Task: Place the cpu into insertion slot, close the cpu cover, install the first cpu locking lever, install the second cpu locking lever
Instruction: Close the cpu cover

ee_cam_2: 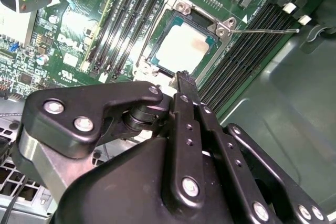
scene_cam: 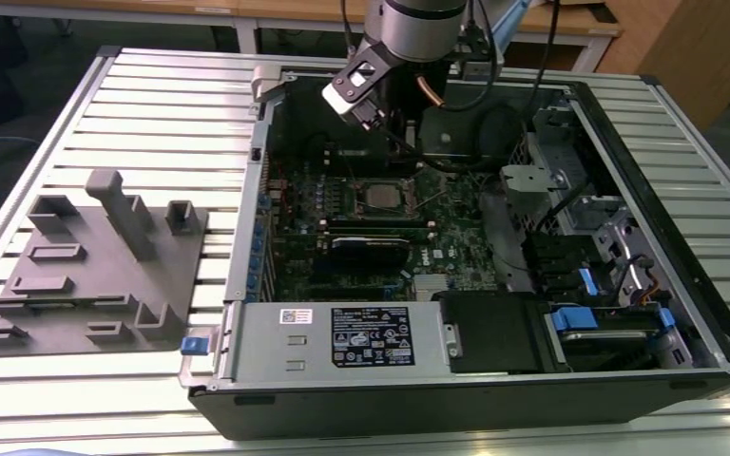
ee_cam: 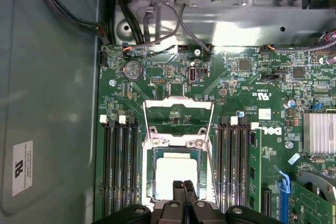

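While a grey fixture block (scene_cam: 92, 266) sits at the exterior view's left, the open computer case (scene_cam: 248, 218) holds the cpu (ee_cam: 170, 171). It lies flat in the insertion slot (ee_cam: 148, 177), with the cpu cover (ee_cam: 178, 103) hinged open. Just above hovers the gripper (ee_cam: 182, 184), its fingertips pressed together and empty. The chip looks light, rigid and fragile, best gripped by its edges.

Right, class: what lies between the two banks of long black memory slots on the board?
In the first wrist view, the insertion slot lies between the memory slots, with the cpu lying in it and the pincer hanging over the cpu.
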Robot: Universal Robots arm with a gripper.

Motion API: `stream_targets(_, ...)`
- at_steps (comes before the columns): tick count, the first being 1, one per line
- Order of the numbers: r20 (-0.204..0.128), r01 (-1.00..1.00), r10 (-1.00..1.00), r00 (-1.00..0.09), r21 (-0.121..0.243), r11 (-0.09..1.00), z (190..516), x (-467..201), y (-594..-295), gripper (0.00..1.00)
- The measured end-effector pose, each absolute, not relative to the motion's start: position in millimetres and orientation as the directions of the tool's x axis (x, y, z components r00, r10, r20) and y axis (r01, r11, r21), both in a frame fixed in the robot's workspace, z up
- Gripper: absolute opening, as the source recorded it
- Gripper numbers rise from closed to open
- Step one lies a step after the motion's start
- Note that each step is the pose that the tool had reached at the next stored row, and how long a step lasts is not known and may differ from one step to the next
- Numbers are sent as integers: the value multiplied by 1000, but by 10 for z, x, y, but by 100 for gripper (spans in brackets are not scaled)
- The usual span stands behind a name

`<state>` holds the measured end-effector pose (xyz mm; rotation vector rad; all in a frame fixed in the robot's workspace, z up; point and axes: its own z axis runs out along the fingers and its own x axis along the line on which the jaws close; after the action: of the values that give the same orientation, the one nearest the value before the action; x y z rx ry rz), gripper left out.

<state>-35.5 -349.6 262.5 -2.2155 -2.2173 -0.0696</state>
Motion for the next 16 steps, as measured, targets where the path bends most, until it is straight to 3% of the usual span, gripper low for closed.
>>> stream_targets(16,36,1000,999,-1,27,0,2625,-320,-3496,11)
